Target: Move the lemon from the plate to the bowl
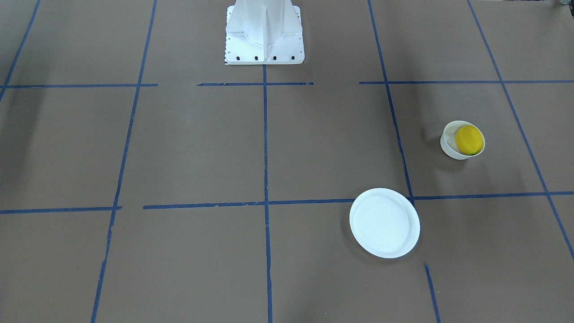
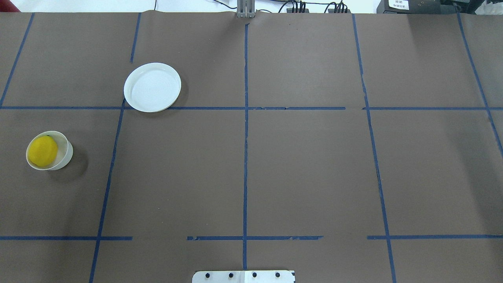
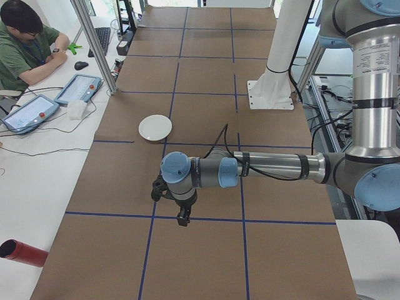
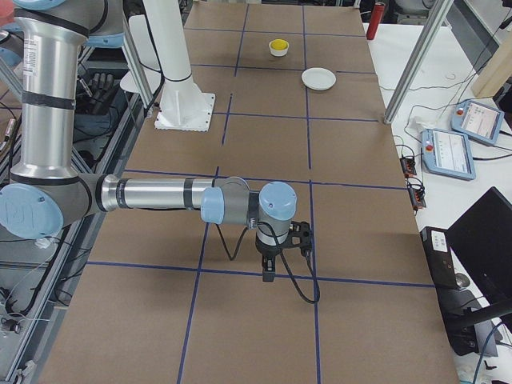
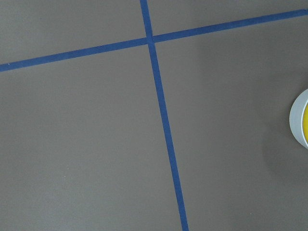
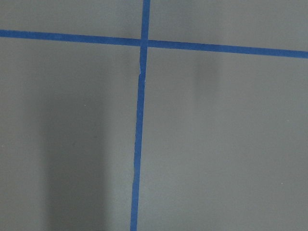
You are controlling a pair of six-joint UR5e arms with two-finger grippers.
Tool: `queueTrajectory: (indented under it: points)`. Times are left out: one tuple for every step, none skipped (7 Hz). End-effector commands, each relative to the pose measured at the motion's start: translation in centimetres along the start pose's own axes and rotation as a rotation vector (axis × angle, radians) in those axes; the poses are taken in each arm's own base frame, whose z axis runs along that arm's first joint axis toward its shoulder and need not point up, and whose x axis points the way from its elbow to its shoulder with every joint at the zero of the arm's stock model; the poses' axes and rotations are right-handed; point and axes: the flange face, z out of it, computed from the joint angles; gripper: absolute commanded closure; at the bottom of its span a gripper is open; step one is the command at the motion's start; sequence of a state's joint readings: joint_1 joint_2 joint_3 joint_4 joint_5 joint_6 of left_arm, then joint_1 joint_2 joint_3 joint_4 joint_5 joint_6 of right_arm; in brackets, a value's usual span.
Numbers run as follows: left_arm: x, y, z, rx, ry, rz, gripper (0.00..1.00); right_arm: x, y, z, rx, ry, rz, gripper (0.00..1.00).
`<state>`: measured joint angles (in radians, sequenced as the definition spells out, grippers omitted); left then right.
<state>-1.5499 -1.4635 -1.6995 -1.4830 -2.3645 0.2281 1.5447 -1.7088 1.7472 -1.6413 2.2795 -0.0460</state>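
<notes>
The yellow lemon [image 1: 469, 139] lies inside the small white bowl [image 1: 448, 147], at the left of the overhead view, lemon [image 2: 42, 151] in bowl [image 2: 67, 154]. The wide white plate [image 1: 384, 223] is bare; it also shows in the overhead view [image 2: 152, 87]. The left gripper [image 3: 183, 219] shows only in the exterior left view, pointing down above the table; I cannot tell whether it is open or shut. The right gripper [image 4: 268, 274] shows only in the exterior right view, likewise unclear. The left wrist view catches the bowl's rim [image 5: 296, 118] at its right edge.
The robot's white pedestal [image 1: 264, 31] stands at the table's robot side. Blue tape lines [image 2: 245, 157] grid the brown table. An operator [image 3: 25, 44] sits at a side desk with tablets [image 3: 78, 87]. A red cylinder [image 3: 22, 253] lies beside the table.
</notes>
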Motion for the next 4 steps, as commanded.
queueTrajectory:
  points:
    - [-0.05,0.02,-0.19,0.002,-0.009,-0.002,0.0,0.0,0.0,0.0,0.0,0.0,0.0,0.0]
    - [-0.03,-0.18,-0.43,0.008,-0.01,-0.002,0.0,0.0,0.0,0.0,0.0,0.0,0.0,0.0]
    - [0.05,-0.28,-0.54,0.01,-0.01,0.0,0.0,0.0,0.0,0.0,0.0,0.0,0.0,0.0]
    - [0.09,-0.36,-0.59,0.011,-0.011,-0.001,0.0,0.05,0.01,0.06,-0.001,0.0,0.001,0.0]
